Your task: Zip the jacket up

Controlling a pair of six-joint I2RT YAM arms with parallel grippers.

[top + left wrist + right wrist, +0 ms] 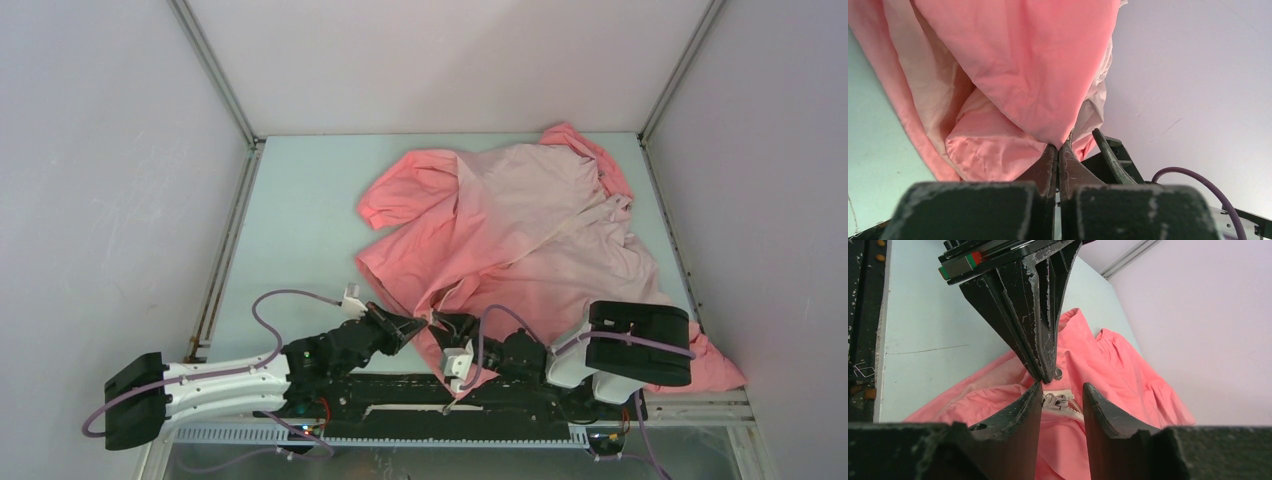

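The jacket [520, 220] lay crumpled on the pale green worktop [300, 220], spread over its middle and right side, with coral pink at the edges paling toward the centre. One corner spilled toward the near right edge beside the right arm's base, and another bunched against the far right corner of the white walls [120, 180]. Both arms reached inward from the near edge and met at the jacket's near hem, tips almost touching. The left pincer [1057, 148] was pressed together, pinching a fold of pink fabric at its very tip, so the cloth rose from it in a draped peak. In the right wrist view that same pincer came in from above, and a small round snap [1058, 373] sat just beside its tip. The right pincer [1062, 390] was spread, its 2 fingers [1023, 410] apart. The light metal zipper pull [1054, 401] lay in the gap between them on the fabric, with pale zipper teeth [1074, 413] trailing away from it. Whether a finger touched the pull could not be told. A purple cable [1193, 182] looped beside the right pincer in the left wrist view.
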